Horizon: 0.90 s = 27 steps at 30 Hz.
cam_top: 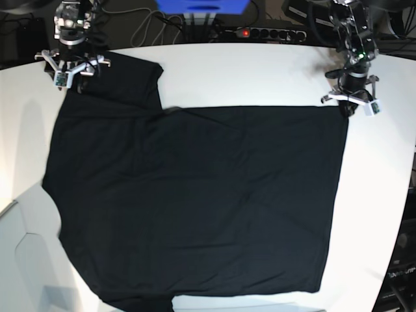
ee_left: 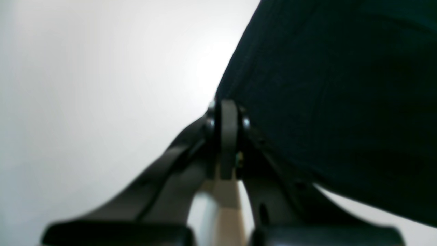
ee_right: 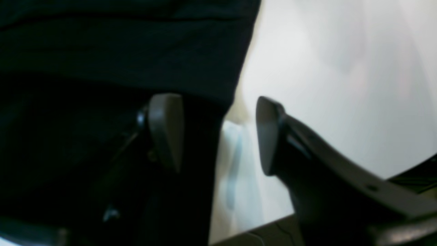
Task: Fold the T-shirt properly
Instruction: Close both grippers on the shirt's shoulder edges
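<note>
**Ana:** Start at the far left of the overhead view. The right pincer [cam_top: 71, 68] sits over the sleeve at the back corner of the T-shirt [cam_top: 195, 201]. Its wrist camera shows the two pads spread apart, one over black cloth and the other out over bare white surface [ee_right: 324, 68]. The hem edge runs between them, and nothing is pinched.

**Ben:** And the shirt itself?

**Ana:** It's spread flat and covers most of the surface, with one sleeve up at the back left and the other at the front edge near the bottom.

**Ben:** What about the right side of that view?

**Ana:** The left pincer [cam_top: 351, 97] is at the shirt's far corner. Close up, its pads [ee_left: 228, 136] are pressed together right at the fabric edge. It's closed, but I can't say for sure that cloth is caught between them.

**Ben:** What worries you?

**Ana:** If the open one closes while only half over the hem, I think it'll catch a thin sliver that slips out. Then one arm lifts and the other doesn't, and the cloth drags askew and bunches.
</note>
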Tool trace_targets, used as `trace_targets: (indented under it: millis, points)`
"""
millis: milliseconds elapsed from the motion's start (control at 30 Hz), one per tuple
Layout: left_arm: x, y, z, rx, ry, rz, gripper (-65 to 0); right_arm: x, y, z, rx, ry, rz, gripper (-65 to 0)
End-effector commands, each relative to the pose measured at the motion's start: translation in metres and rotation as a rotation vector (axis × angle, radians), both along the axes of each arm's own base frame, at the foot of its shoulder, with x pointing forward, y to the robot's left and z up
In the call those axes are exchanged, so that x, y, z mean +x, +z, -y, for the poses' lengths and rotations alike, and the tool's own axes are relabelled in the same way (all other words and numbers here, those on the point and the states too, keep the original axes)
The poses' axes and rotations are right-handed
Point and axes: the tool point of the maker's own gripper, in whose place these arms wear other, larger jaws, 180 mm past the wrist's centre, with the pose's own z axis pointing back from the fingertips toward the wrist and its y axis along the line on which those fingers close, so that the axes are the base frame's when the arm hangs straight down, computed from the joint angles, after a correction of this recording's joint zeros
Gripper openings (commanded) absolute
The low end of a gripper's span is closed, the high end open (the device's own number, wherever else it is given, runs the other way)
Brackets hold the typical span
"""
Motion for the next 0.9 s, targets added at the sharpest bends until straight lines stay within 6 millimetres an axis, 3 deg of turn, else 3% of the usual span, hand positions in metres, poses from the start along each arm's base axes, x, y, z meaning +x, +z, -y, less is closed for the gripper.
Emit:
trace_targets:
  millis: [0, 100, 200, 333, 567, 667, 867]
  points:
    - [-0.001, 0.004, -0.006, 0.021, -0.004, -0.007, -64.9, -0.016, -0.016, -0.01, 0.042, 0.055, -0.103, -39.6]
    - [-0.001, 0.004, -0.006, 0.022, -0.003, -0.007, -64.9, -0.015, -0.018, -0.025, 0.084, 0.126, -0.111, -52.5]
    - [-0.001, 0.005, -0.006, 0.023, -0.004, -0.006, -64.9, -0.015, -0.02, -0.024, 0.086, 0.121, -0.135, -65.0]
    - [0.0, 0.005, -0.006, 0.023, -0.005, -0.005, -64.9, -0.009, -0.011, -0.025, 0.076, 0.129, -0.118, -65.0]
    - [0.003, 0.031, 0.001, 0.059, -0.041, 0.045, -64.9, 0.01, 0.04, -0.001, 0.003, 0.076, 0.01, -65.0]
    - [0.004, 0.031, 0.001, 0.06, -0.04, 0.046, -64.9, 0.014, 0.051, 0.004, -0.017, 0.067, 0.038, -65.0]
    - [0.004, 0.032, 0.001, 0.06, -0.04, 0.047, -64.9, 0.011, 0.041, -0.005, 0.016, 0.121, -0.034, -65.0]
